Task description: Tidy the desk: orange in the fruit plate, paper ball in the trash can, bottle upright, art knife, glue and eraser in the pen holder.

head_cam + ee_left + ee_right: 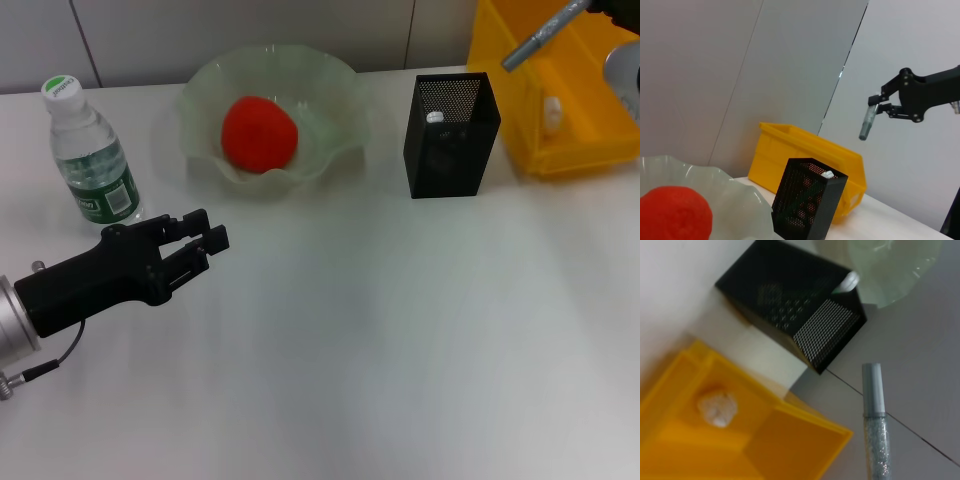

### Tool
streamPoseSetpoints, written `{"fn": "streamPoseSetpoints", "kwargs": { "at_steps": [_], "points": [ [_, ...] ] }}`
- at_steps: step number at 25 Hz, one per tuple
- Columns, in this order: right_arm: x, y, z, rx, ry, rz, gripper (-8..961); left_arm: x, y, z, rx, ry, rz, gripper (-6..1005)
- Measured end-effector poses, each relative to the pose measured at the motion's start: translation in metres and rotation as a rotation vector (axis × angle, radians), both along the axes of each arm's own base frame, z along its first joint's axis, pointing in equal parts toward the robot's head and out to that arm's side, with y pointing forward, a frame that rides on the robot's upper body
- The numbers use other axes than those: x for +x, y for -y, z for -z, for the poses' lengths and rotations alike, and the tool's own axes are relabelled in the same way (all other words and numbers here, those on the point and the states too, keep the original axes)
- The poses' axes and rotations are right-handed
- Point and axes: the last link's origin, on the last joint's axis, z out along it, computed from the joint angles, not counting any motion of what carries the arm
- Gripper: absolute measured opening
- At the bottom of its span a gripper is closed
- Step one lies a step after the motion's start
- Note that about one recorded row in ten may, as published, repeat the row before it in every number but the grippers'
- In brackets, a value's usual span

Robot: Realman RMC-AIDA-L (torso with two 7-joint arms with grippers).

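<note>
Orange (259, 133) in fruit plate (335, 75); bottle (91, 150) upright; paper ball (716, 406) in trash can (520, 90)

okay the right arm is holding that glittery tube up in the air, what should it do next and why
Probably carry the right claw, shut on the glitter tube, sideways until it is over the pen holder; it now hangs above the trash can. The left claw idles by the bottle.

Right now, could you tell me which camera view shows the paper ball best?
The right wrist view: the paper ball lies in plain sight inside the trash can. The head view shows only a small white sliver of it there; the left wrist view shows none.
</note>
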Motion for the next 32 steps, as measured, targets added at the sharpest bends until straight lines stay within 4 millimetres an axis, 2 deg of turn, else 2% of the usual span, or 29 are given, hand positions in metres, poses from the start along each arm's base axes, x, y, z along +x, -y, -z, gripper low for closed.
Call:
{"fn": "streamPoseSetpoints", "kwargs": {
  "at_steps": [16, 25, 32],
  "points": [
    [0.014, -0.025, 0.028, -0.011, 0.227, -0.224, 141, -0.004, 0.006, 0.003, 0.005, 0.003, -0.012, 367],
    [0.021, -0.031, 0.051, -0.045, 0.28, -0.273, 140, -0.007, 0.01, 0.006, 0.002, 0.004, -0.02, 366],
    [0.024, -0.031, 0.062, -0.07, 0.293, -0.278, 140, -0.011, 0.016, 0.011, 0.0, 0.005, -0.026, 366]
  ]
}}
